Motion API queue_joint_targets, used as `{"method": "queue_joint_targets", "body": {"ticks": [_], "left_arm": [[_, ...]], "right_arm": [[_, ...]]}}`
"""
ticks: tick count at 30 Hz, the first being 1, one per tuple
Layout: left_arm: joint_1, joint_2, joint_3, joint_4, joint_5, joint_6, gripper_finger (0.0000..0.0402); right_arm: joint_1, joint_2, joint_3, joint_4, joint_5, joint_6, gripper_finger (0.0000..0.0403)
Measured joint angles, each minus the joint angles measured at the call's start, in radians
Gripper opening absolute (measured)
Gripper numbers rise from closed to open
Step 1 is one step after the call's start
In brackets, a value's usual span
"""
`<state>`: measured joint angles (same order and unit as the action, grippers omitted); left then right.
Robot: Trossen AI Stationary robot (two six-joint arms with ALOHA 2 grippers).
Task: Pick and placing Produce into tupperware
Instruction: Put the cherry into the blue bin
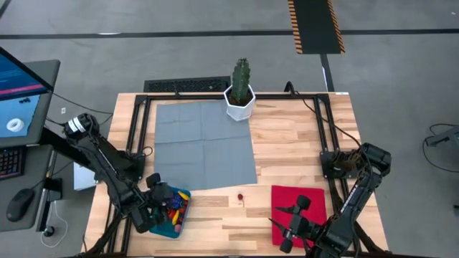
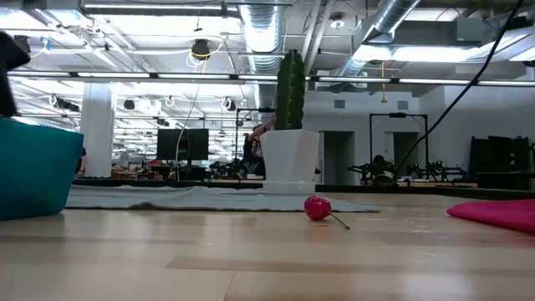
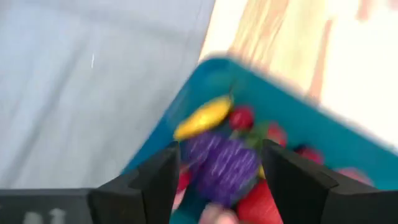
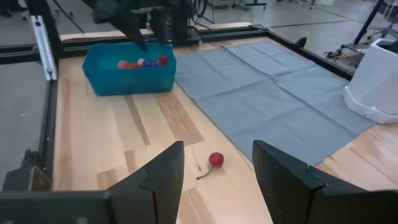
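1. The left hand [image 1: 163, 202] hangs directly over the tupperware [image 1: 171, 226] at the worktop's near left corner, its fingers [image 3: 155, 180] spread and gripping nothing. That is the posture for dropping a piece in or rising clear, judging by the pile below.
2. Inside the teal tupperware lies the gathered produce: a purple grape bunch [image 3: 225, 167], a yellow piece [image 3: 203, 117] and several red pieces [image 3: 241, 117], heaped between the open fingers in the left wrist view.
3. One cherry [image 1: 240, 196] remains out on the bare wood, stem trailing, between the tupperware and the red cloth [image 1: 300, 204]. It looks like the last item left to collect.
4. The right hand [image 1: 290, 223] waits high over the red cloth at the near right, fingers [image 4: 158, 180] parted and empty, with the cherry framed just ahead of it. It seems well placed for that pickup.
5. The worktop [image 1: 287, 150] is pale wood edged by a black frame, carrying a grey mat [image 1: 204, 143] and a cactus [image 1: 240, 80] in a white pot at the far side.
6. Beyond lies an open workshop with ceiling ducts, strip lights and monitors.
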<state>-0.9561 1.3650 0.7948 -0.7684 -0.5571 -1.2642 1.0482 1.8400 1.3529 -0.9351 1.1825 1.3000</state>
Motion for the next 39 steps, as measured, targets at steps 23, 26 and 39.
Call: {"method": "queue_joint_targets", "body": {"ticks": [23,26,39], "left_arm": [[0.236,-0.353,0.002,-0.156,0.125,0.208,0.0224],[0.348,-0.447,0.002,-0.156,0.199,0.320,0.0224],[0.806,-0.431,0.002,-0.016,0.523,0.740,0.0224]], "right_arm": [[-0.160,0.000,0.000,0.017,-0.060,-0.056,0.0214],[-0.174,0.000,0.000,0.017,-0.060,-0.079,0.0214],[-0.207,0.000,0.000,0.035,-0.061,-0.105,0.0214]]}}
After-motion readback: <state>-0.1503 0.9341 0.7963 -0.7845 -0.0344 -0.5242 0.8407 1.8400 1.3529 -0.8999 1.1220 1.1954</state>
